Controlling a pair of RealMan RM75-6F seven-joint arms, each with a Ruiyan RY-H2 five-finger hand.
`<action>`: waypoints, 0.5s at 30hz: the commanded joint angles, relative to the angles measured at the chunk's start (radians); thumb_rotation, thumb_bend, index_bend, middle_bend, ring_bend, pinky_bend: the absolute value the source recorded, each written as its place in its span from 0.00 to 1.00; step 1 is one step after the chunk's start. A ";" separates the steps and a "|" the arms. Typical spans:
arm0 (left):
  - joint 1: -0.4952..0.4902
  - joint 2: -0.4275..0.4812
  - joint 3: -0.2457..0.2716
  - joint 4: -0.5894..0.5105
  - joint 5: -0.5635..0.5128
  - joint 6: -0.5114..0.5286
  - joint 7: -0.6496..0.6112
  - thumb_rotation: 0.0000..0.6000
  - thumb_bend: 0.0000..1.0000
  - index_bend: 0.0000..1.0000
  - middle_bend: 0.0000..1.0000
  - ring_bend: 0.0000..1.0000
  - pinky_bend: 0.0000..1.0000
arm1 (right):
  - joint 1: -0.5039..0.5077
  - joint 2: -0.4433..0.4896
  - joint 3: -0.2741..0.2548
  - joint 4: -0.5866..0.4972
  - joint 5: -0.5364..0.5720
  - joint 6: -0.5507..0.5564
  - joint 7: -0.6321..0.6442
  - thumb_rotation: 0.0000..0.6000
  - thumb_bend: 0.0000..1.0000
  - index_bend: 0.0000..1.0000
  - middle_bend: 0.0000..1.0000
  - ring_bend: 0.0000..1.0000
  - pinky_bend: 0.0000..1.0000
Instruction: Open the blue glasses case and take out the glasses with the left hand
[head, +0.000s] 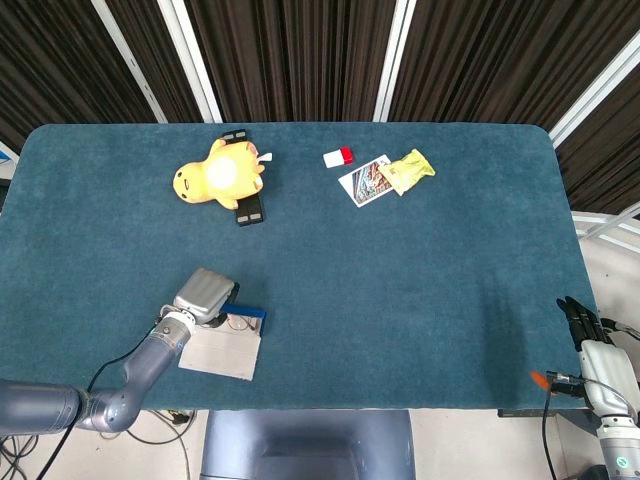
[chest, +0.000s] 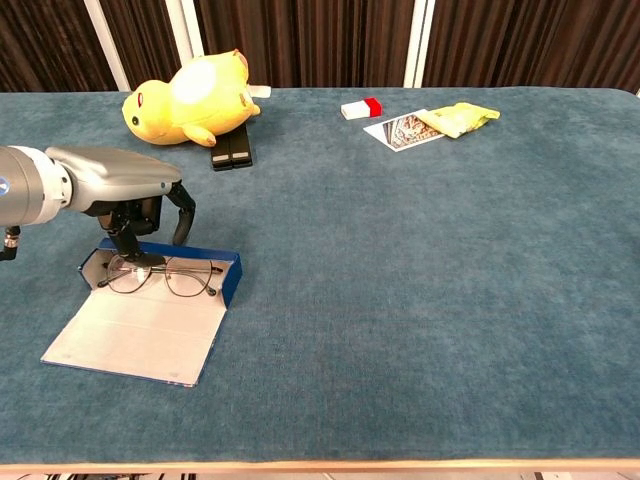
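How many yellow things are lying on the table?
2. The yellow plush toy lies at the far left, beside a black device. The yellow packet lies at the far right, overlapping the picture card. Nothing appears hidden, though the left hand covers part of the glasses case.

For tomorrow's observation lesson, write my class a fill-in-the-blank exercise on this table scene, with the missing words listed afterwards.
1. The blue glasses case lies ____, its lid flat on the table.
2. The glasses lie inside the ____.
3. The left hand hovers over the case's ____ end in the chest view.
4. The plush toy at the far side is ____ in colour.

Missing words: open; case; left; yellow
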 joint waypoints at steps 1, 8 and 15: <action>0.002 -0.009 -0.003 0.011 -0.006 -0.002 0.000 1.00 0.30 0.54 0.96 0.82 0.87 | 0.000 0.000 0.000 0.000 0.000 0.000 0.000 1.00 0.14 0.00 0.00 0.00 0.20; 0.019 -0.025 -0.019 0.024 0.012 0.025 -0.009 1.00 0.31 0.65 0.99 0.85 0.88 | 0.000 0.000 0.000 0.000 0.001 -0.001 0.001 1.00 0.14 0.00 0.00 0.00 0.20; 0.049 -0.036 -0.051 0.035 0.040 0.090 -0.033 1.00 0.31 0.65 0.99 0.85 0.88 | 0.000 0.000 0.000 0.000 0.001 0.000 0.001 1.00 0.14 0.00 0.00 0.00 0.20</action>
